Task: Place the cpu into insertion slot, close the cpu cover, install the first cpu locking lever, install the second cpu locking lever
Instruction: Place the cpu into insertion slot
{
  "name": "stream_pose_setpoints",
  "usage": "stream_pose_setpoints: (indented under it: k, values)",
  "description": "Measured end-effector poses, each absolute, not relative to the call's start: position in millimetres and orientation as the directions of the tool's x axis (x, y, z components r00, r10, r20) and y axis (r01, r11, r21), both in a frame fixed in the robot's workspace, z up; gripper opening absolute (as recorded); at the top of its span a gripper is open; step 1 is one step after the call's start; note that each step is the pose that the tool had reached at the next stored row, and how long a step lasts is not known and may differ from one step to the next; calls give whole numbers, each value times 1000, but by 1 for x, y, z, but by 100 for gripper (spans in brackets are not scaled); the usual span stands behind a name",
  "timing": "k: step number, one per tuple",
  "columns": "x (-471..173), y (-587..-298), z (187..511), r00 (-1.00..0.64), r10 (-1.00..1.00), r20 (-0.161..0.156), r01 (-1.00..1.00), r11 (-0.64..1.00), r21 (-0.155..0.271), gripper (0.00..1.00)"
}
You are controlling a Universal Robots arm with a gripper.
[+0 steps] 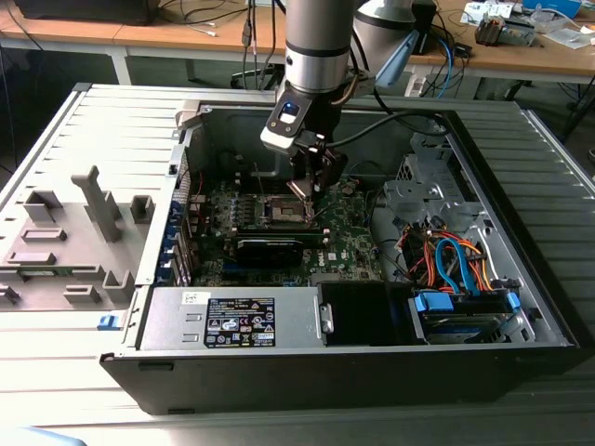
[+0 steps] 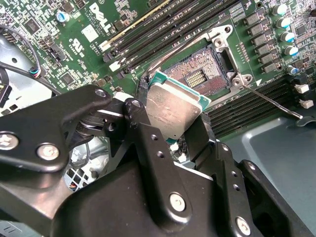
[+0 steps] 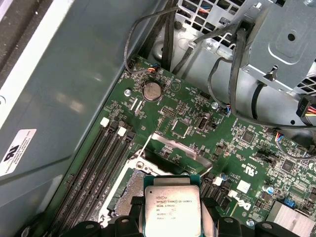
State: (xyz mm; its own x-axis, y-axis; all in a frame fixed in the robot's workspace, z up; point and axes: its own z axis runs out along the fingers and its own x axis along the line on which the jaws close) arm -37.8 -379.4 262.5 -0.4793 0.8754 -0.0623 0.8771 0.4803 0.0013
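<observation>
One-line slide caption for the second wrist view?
Hand grips the cpu by its edges over the open insertion slot.

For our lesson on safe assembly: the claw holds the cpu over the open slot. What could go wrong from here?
1. The cpu looks tilted against the slot. If it is lowered askew, it could seat crooked and damage the slot.
2. The claw pinches the cpu only by its edges, so it might slip or drop before it is lined up.

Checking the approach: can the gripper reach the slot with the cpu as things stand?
Probably yes: the gripper holds the cpu just over the slot, its pins bare and the cover raised.
</observation>
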Motion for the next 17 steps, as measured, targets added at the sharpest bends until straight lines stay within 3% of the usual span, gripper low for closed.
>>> stream_pose_setpoints:
  k: [17]
  values:
    - [-38, -379, 256, -452, 889, -71, 892, 453, -3, 55]
